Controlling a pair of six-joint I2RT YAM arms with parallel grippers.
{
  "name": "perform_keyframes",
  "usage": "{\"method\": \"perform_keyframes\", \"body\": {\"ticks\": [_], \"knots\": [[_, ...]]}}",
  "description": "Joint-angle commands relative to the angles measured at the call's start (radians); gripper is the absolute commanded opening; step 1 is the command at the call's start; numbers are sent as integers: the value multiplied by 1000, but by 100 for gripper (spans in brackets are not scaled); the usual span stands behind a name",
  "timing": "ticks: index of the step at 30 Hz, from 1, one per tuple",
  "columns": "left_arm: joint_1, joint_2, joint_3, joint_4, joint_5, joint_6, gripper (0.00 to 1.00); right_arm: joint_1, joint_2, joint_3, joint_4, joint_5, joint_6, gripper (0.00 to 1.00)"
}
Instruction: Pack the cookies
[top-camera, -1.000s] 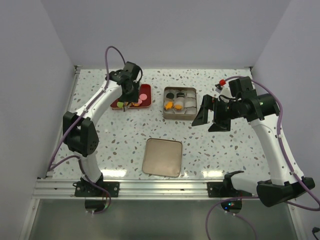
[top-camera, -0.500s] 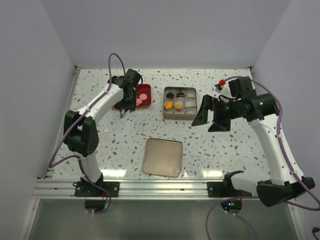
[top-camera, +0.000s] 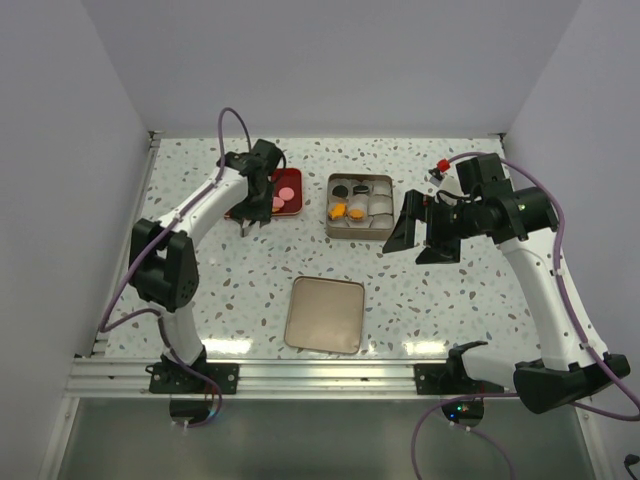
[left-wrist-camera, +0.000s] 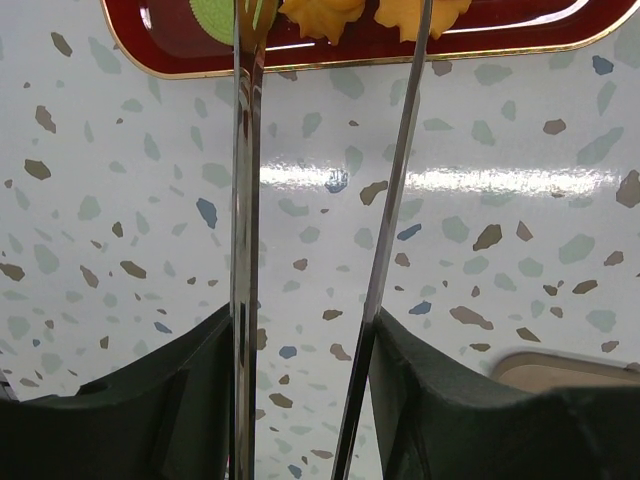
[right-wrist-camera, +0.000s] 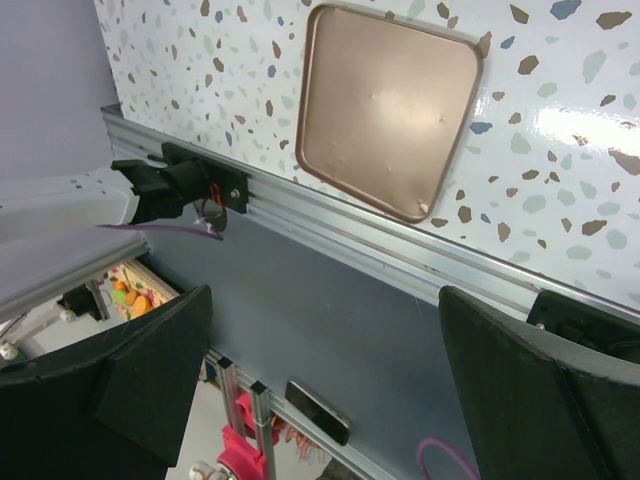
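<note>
Cookies lie on a red tray (top-camera: 293, 208): pink ones (top-camera: 287, 191) show in the top view, while a green one (left-wrist-camera: 215, 12) and yellow ones (left-wrist-camera: 320, 14) show in the left wrist view. More cookies, orange (top-camera: 340, 211) and black (top-camera: 341, 190), sit in an open tin (top-camera: 329, 208). My left gripper (top-camera: 254, 196) (left-wrist-camera: 305, 340) is half open, holding metal tongs (left-wrist-camera: 243, 200). The tong arms are spread, with their tips at the tray's near edge by the green and yellow cookies. My right gripper (top-camera: 420, 232) (right-wrist-camera: 330, 350) is wide open and empty, in the air right of the tin.
White paper cups (top-camera: 378, 210) fill part of the tin. The tin's lid (top-camera: 325, 315) (right-wrist-camera: 385, 110) lies flat near the front edge. The aluminium rail (top-camera: 300, 375) runs along the table front. Walls close in the left, back and right.
My left gripper with the tongs has shifted slightly left and toward the tray's near edge, now covering the green and orange cookies in the top view. The right arm has not moved.
</note>
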Motion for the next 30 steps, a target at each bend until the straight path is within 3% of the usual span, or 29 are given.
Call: {"method": "perform_keyframes", "body": {"ticks": [1,30], "knots": [[11,24,35,-13,-16,-11,54,7,-5,0,0,-12,-18,99],[53,66,40,-37,18,-23,49,24,7,2,0,-2,-23,99]]}}
